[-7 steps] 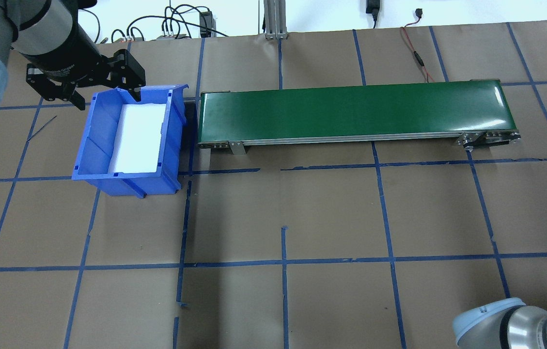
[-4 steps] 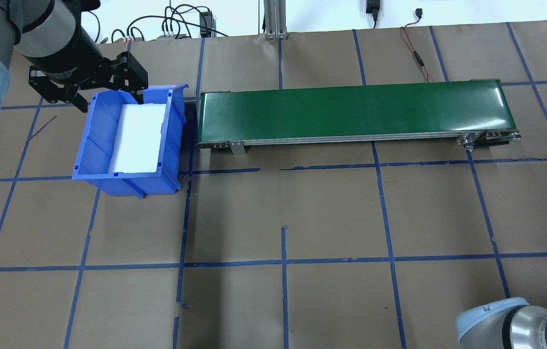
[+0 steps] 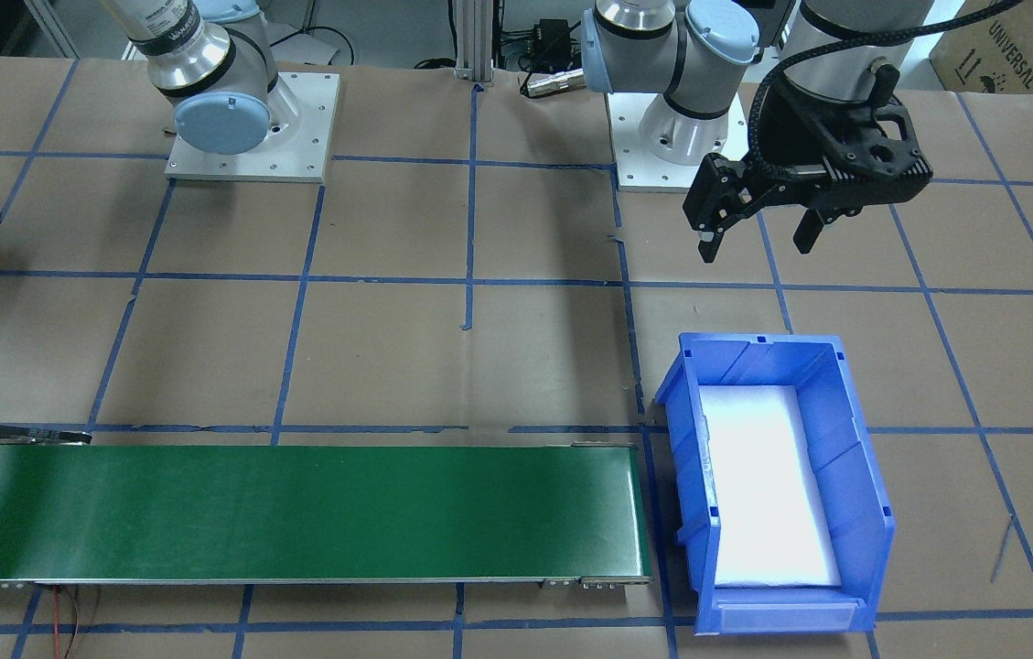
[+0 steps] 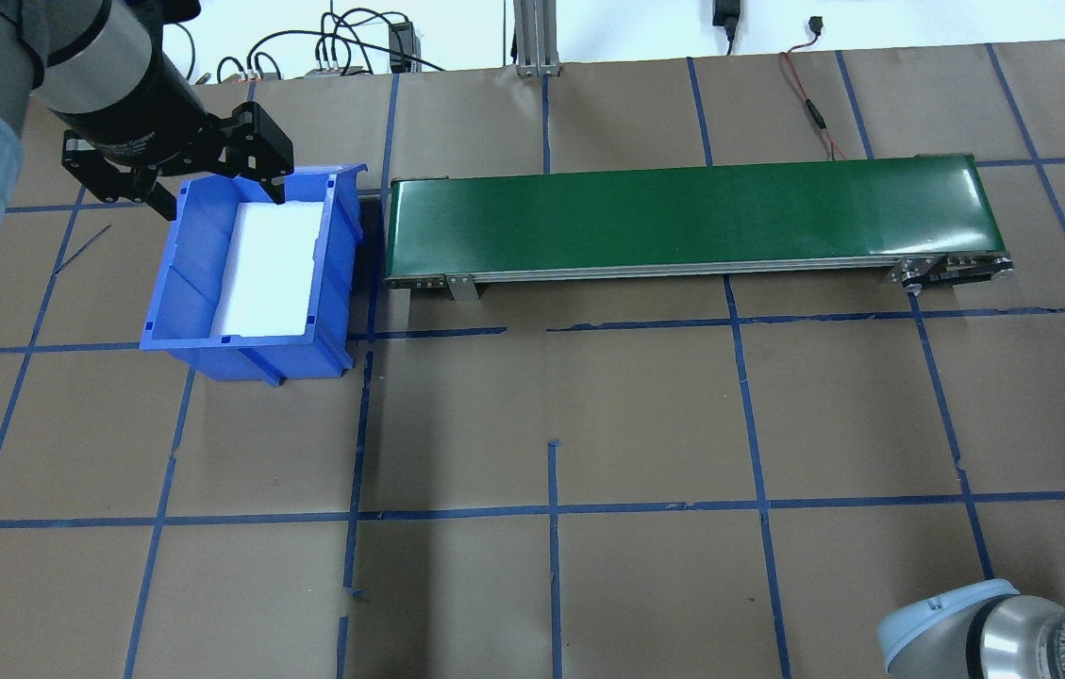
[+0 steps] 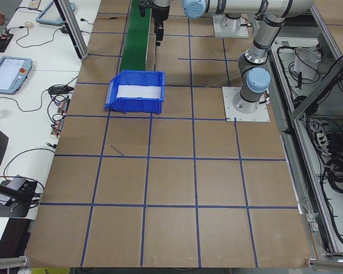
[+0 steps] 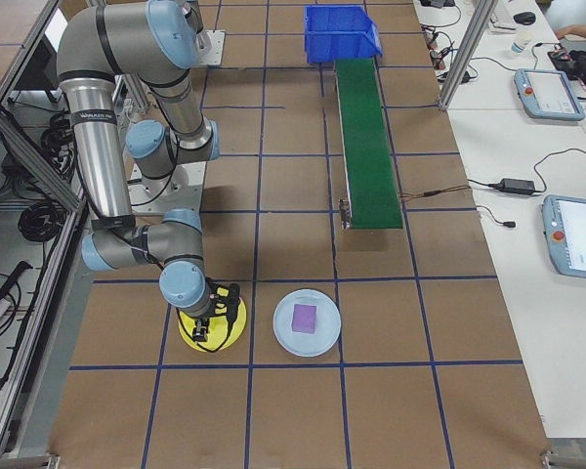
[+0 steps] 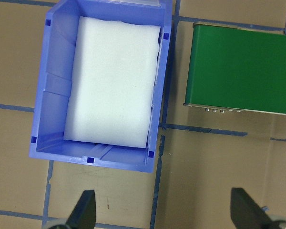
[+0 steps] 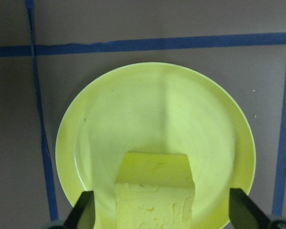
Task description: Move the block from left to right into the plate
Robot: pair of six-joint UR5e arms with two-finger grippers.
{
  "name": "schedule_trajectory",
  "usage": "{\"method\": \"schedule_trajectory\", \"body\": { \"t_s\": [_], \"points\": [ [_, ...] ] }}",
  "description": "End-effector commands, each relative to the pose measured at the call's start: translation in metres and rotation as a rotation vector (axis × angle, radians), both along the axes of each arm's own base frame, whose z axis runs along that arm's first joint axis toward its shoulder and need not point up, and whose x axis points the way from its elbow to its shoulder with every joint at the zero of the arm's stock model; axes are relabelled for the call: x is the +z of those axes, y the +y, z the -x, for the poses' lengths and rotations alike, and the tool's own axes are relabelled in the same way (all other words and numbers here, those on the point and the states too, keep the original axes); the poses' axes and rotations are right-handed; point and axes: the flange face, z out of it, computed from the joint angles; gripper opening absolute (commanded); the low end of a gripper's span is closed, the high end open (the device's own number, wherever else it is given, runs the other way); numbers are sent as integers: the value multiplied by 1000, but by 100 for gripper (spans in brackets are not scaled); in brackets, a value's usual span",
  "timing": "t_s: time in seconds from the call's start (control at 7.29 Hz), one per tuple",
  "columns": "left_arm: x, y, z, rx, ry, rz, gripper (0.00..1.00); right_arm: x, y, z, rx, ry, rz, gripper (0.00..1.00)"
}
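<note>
The yellow block (image 8: 155, 191) sits in the yellow plate (image 8: 219, 119) below the right pincer (image 8: 159, 210)'s spread fingers, looking light, rigid and best pinched across its flat sides, while the left pincer (image 3: 758, 240) hangs open.
</note>
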Motion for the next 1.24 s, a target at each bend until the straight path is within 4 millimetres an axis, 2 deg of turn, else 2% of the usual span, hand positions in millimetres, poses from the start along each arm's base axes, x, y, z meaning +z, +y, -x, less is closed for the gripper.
{"method": "schedule_trajectory", "body": {
  "t_s": [0.0, 0.27, 0.41, 0.55, 0.69, 0.82, 0.96, 1.1],
  "points": [
    [-1, 1, -1, 1, -9, -6, 100, 89, -57, -41, 117, -7, -9, 100],
    [-1, 1, -1, 0, -9, -6, 100, 148, -140, -127, 198, -38, -31, 97],
    [-1, 1, -1, 1, -7, -6, 100, 173, -161, -179, 89, -73, -76, 98],
    [-1, 1, -1, 0, -8, -6, 100, 194, -181, -236, -29, -36, -88, 99],
    [-1, 1, -1, -1, -4, -7, 100, 208, -208, -305, 37, 4, -73, 99],
    [-3, 0, -2, 1, -5, -10, 100, 214, -225, -365, -66, 40, -77, 99],
    [-4, -1, -4, 4, -2, -10, 100, 218, -238, -437, -62, 75, -72, 99],
    [-4, -1, -4, -2, -3, -10, 100, 219, -241, -495, -116, 97, -61, 99]
  ]
}}
